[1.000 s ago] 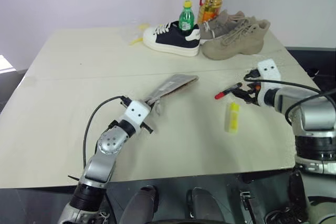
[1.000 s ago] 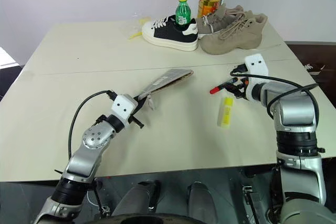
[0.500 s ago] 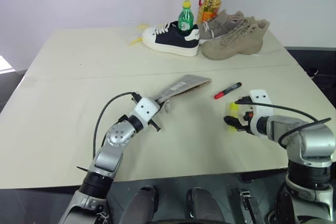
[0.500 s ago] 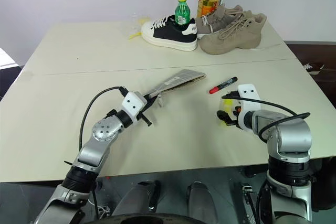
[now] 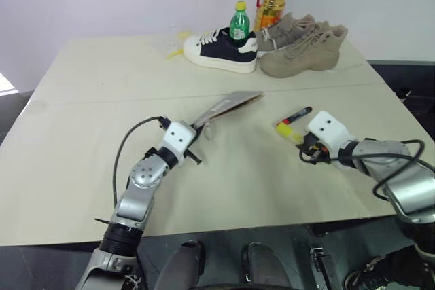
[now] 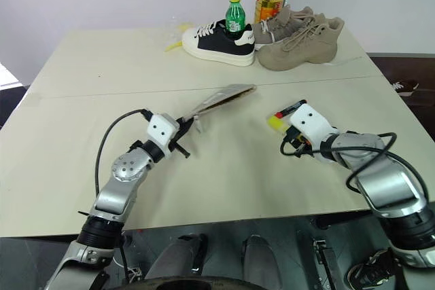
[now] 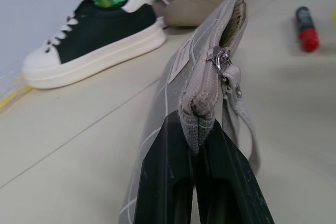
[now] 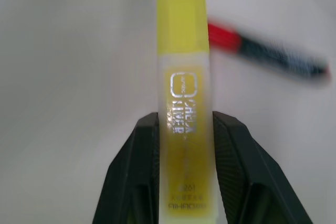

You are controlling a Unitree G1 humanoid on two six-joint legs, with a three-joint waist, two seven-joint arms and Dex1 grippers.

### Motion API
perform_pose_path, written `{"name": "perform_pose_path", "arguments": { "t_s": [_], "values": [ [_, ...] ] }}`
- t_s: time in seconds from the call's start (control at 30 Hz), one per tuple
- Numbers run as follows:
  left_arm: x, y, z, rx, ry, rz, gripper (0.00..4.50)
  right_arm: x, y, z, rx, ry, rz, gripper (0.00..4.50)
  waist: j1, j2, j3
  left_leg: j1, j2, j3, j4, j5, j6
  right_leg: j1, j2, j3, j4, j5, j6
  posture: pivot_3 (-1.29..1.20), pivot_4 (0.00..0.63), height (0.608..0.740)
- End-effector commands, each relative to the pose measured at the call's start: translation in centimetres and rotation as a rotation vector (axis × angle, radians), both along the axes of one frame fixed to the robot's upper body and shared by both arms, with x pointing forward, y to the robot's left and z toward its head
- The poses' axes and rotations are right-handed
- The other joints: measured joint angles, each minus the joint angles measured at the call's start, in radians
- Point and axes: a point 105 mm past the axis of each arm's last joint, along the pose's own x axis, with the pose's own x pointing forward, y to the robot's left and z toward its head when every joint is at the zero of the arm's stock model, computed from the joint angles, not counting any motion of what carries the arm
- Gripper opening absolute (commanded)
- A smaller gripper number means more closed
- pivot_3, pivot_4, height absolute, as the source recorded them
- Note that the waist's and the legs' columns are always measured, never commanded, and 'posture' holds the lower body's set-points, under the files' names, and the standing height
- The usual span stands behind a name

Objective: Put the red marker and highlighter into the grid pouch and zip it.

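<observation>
**Highlighter in hand, pouch held open, nothing packed yet**

The right end effector (image 8: 181,182) is clamping the highlighter (image 8: 182,103) by its body, the yellow cap sticking out ahead of the fingers and pointing toward the middle of the tabletop (image 5: 88,134). The red marker (image 5: 295,115) is lying on the tabletop just beyond it, untouched and apart from the pouch.

Over on the left, the left end effector (image 7: 195,182) is pinching a corner of the grid pouch (image 7: 199,72), fingers shut tight on the fabric. The pouch is hanging off that grip, angled up off the tabletop, its mouth gaping at the far end and the zipper pull (image 7: 223,64) dangling near the held corner.

So neither item is inside, and the zipping is all to come. As I read it, the highlighter is the first to go in.

The left arm is reaching forward and roughly level; the right forearm is lying low across the tabletop, wrist tilting down and inward toward the pouch.
</observation>
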Motion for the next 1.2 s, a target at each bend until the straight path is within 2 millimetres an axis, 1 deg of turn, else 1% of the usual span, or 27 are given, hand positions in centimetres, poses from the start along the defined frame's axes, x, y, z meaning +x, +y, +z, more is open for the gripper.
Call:
{"name": "perform_pose_path", "arguments": {
  "t_s": [0.03,0.13,0.2,0.27,0.47,0.8,0.87,0.97,1.07,1.1,1.2],
  "values": [
    [-0.6,0.7,1.9,-0.026,-0.065,-0.017,0.0,0.5,1.8,3.3,0.033,-0.137,0.128,0.86,-0.001,-0.001,0.0,0.0,0.0,0.0,0.0,0.0,0.0,0.0,0.0,0.0,0.0,0.0,0.0,0.0,0.15,0.74],
    [-1.2,1.0,2.3,-0.027,-0.073,-0.027,0.0,2.9,3.4,4.6,0.083,-0.218,0.111,0.86,0.001,-0.002,0.001,0.001,0.0,0.001,0.001,0.0,0.0,0.001,0.0,0.001,0.0,0.001,-0.001,0.0,0.15,0.74],
    [-1.5,1.1,2.3,-0.025,-0.071,-0.035,0.0,4.0,4.4,4.8,0.093,-0.248,0.106,0.86,0.007,-0.002,0.0,0.0,0.001,0.001,0.001,0.0,0.0,0.0,0.0,0.001,0.0,0.002,-0.002,0.0,0.15,0.74],
    [-1.8,1.0,2.2,-0.017,-0.067,-0.041,0.0,4.6,4.9,4.7,0.098,-0.259,0.103,0.86,0.012,-0.003,0.0,0.0,0.001,0.0,0.001,0.0,0.0,0.0,0.0,0.001,-0.001,0.002,-0.002,0.0,0.15,0.74],
    [-2.6,1.1,2.0,-0.009,-0.06,-0.045,0.0,5.3,6.3,4.5,0.099,-0.252,0.134,0.86,0.009,-0.003,0.0,-0.001,-0.001,-0.001,0.0,0.0,0.001,0.0,-0.001,0.001,-0.003,0.003,-0.002,0.0,0.15,0.74],
    [-3.1,0.7,1.9,-0.003,-0.05,-0.069,0.0,5.6,6.8,4.2,0.069,-0.254,0.168,0.86,0.009,-0.002,0.0,-0.001,0.0,-0.001,0.0,0.0,0.0,0.0,-0.001,0.001,-0.003,0.003,-0.002,0.0,0.15,0.74],
    [-3.3,0.5,1.9,0.008,-0.052,-0.086,0.0,5.6,6.8,4.0,0.03,-0.266,0.186,0.86,0.009,-0.002,0.0,-0.001,0.0,-0.001,0.0,0.0,0.0,0.0,-0.001,0.001,-0.003,0.003,-0.002,0.0,0.15,0.74],
    [-3.6,0.2,1.8,0.052,-0.059,-0.121,0.0,5.3,6.9,3.9,-0.085,-0.315,0.246,0.86,0.009,-0.002,0.0,-0.001,0.0,-0.001,0.0,0.0,0.0,-0.001,-0.001,0.001,-0.003,0.003,-0.002,0.0,0.15,0.74],
    [-4.0,-0.1,1.5,0.109,-0.055,-0.171,0.0,4.8,7.0,3.6,-0.287,-0.397,0.372,0.86,0.008,-0.002,0.0,-0.001,-0.001,0.0,0.0,0.0,0.0,-0.001,-0.001,0.001,-0.003,0.003,-0.002,0.0,0.15,0.74],
    [-4.2,-0.2,1.4,0.123,-0.052,-0.189,0.0,4.5,6.8,2.8,-0.324,-0.407,0.402,0.86,0.008,-0.002,0.0,-0.001,-0.001,0.0,0.0,0.0,0.0,-0.001,-0.001,0.001,-0.003,0.003,-0.002,0.0,0.15,0.74],
    [-5.1,-0.6,1.4,0.17,-0.023,-0.287,0.0,4.1,8.0,3.3,-0.458,-0.488,0.557,0.86,0.005,-0.001,0.001,-0.001,0.0,0.0,0.0,0.0,0.0,-0.001,-0.001,0.001,-0.003,0.003,-0.002,0.0,0.15,0.74]
  ]
}}
